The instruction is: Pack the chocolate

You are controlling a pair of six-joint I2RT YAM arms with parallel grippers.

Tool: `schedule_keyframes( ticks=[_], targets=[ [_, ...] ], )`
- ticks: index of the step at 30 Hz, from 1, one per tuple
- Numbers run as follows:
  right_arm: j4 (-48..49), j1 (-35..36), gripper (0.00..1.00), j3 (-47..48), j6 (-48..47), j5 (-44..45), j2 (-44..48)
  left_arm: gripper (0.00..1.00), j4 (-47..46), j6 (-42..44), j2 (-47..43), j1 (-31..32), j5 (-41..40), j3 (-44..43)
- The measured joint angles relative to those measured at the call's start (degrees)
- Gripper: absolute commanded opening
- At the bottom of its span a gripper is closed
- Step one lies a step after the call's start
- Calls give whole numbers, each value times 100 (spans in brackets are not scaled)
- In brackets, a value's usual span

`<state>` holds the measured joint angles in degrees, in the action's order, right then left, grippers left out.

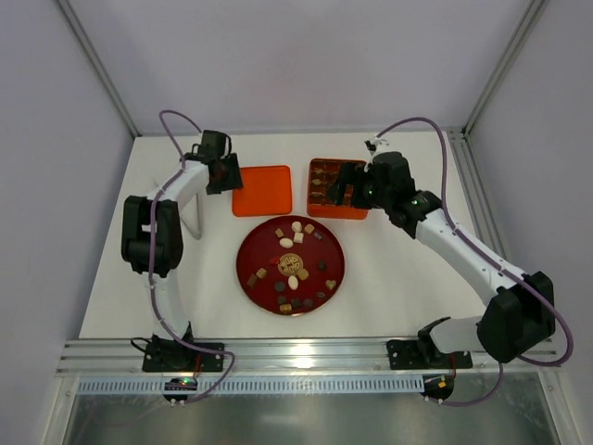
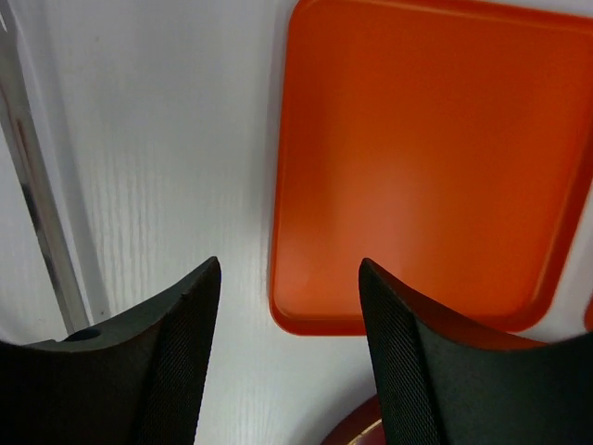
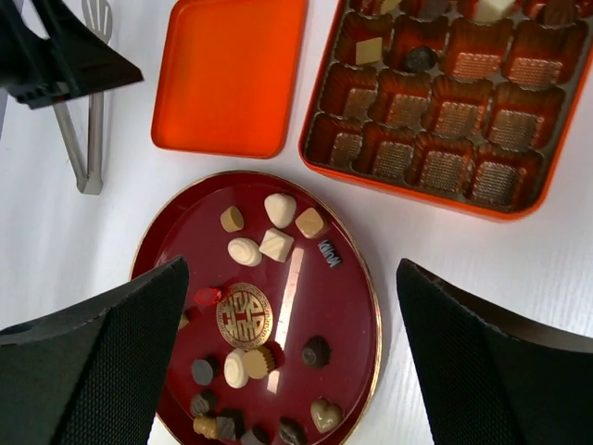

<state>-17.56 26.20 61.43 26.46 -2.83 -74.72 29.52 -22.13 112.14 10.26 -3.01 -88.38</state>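
Right wrist view: looks down past the right gripper (image 3: 292, 269), fingers spread wide and holding nothing. Directly below, takes in a round dark-red plate (image 3: 347, 315) carrying most of the chocolate (image 3: 276, 245): cream, tan and dark pieces lying loose around a gold emblem (image 3: 244, 315), some clustered toward the near rim. Beyond the plate, and apart from it, meets a square orange box (image 3: 408, 188) with a brown grid insert, with sweets in only a few of the far cells, among them a cream square and a dark round piece. Left of the box and just beside it, finds a flat orange lid (image 3: 232, 74), then metal tongs (image 3: 91, 139) farther left on the white table (image 3: 519, 278).

Left wrist view: shows the left gripper (image 2: 289, 269) open as well, gripping nothing, poised over the table at one corner of the lid, with a sliver of the plate's rim at the bottom edge.

Top external view: places the right gripper over the box's middle and the left gripper at the lid's left edge.
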Motion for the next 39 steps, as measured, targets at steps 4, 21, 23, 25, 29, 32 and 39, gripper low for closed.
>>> schedule_keyframes(
  ticks=[4, 21, 23, 25, 29, 32, 39],
  targets=[
    [63, 17, 89, 667, 22, -273, -785, 59, 118, 7, 446, -61, -81, -22],
    [48, 140, 84, 2855, -103, -1147, -3576, 30, -57, 2, 1156, -162, 195, -511],
    [-39, 166, 84, 3195, -129, -1202, -3834, 30, -59, 2, 1158, -212, 225, -518],
    [-138, 192, 84, 3563, -164, -1244, -4094, 28, -57, 4, 1180, -260, 308, -527],
    [-221, 223, 84, 4076, -210, -1281, -4485, 22, -61, 20, 1233, -356, 476, -590],
    [-354, 247, 83, 4374, -212, -1292, -4725, 13, -92, 24, 1252, -424, 662, -601],
    [-531, 319, 84, 5018, -203, -1283, -5322, 0, -116, 26, 1283, -577, 1117, -601]
  ],
)
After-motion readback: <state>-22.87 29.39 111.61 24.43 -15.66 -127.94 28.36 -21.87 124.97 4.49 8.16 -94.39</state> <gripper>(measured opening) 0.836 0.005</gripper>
